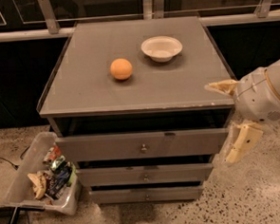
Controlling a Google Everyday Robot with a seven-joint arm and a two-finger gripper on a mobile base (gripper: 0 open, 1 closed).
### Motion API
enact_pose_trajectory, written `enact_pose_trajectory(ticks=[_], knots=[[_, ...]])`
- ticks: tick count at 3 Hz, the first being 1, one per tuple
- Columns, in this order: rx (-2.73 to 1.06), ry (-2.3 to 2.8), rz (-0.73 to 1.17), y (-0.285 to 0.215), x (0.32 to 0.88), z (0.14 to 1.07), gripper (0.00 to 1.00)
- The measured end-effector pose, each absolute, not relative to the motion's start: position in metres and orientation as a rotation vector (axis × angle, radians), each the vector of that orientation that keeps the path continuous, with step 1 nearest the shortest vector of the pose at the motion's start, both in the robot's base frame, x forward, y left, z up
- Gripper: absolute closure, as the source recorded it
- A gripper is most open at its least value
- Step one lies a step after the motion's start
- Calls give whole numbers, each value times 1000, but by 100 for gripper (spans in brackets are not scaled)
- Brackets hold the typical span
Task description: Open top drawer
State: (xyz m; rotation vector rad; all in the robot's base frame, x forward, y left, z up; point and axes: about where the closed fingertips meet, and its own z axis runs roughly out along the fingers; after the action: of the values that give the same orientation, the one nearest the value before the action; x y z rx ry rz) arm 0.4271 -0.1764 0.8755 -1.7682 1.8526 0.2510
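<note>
Our cream two-finger gripper (219, 123) hangs at the right front corner of the grey cabinet (81, 89), its jaws spread wide and holding nothing. The wide grey top drawer (109, 146) has its end just beside the jaws. Its small round metal knob (143, 147) lies well off to their side, at the centre of the drawer front. We judge the drawer rigid and fairly heavy, sliding straight out. The knob looks small and slippery, so we would pinch it squarely and pull level.

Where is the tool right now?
Camera view, right of frame: the cream two-finger tool sits off the right end of the wide grey top drawer, far from its small round knob.
</note>
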Motion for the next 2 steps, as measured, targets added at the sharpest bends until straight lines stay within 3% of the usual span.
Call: enact_pose_trajectory(ticks=[2], knots=[[-1908,1769,209,-157,437,810,0]])
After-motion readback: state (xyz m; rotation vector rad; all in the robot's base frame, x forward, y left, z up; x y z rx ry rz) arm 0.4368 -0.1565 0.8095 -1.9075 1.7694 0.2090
